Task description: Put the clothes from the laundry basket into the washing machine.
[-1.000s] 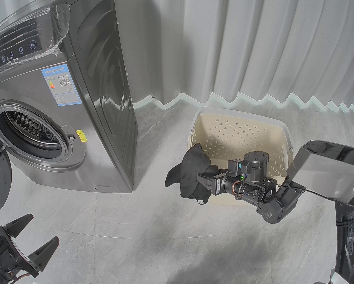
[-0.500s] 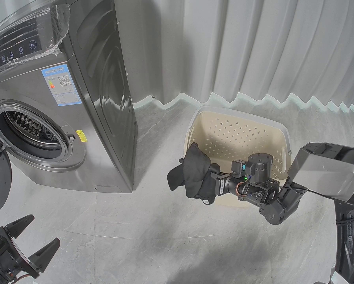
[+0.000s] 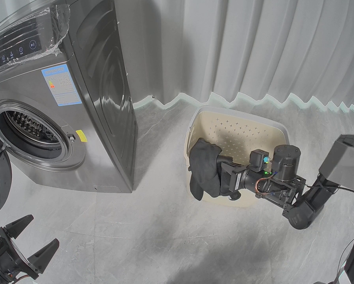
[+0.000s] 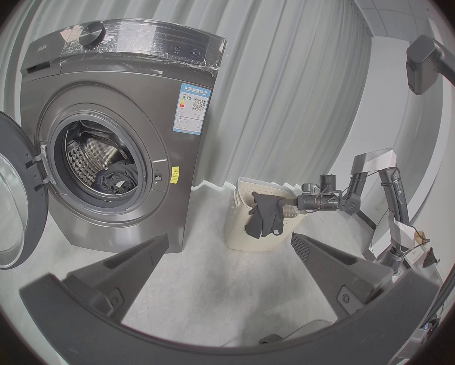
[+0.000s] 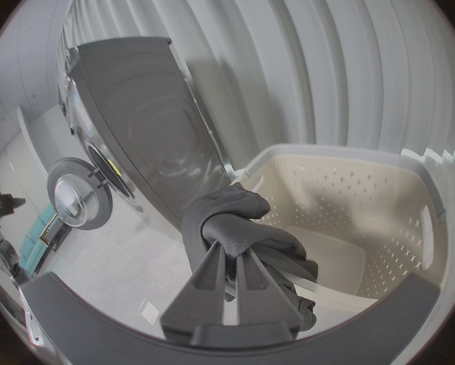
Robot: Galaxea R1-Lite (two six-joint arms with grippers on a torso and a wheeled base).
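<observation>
garment: dark soft cloth, bunched up and dangling at the rim of the laundry basket on the washer side. Can't tell if it brushes the rim.
handling: I'd guess light and floppy with zero stiffness, so the loose ends will swing and could snag the rim or the door lip. Best hold is the bunched middle, not a trailing end.
right tool: pinched almost closed on a fold of that bunch, so it's got it.
washing machine: well apart, off to the robot's left, door swung open, dark clothes already in the drum.
left tool: spread wide, holding nothing, held well up over the floor in front of the washer.
</observation>
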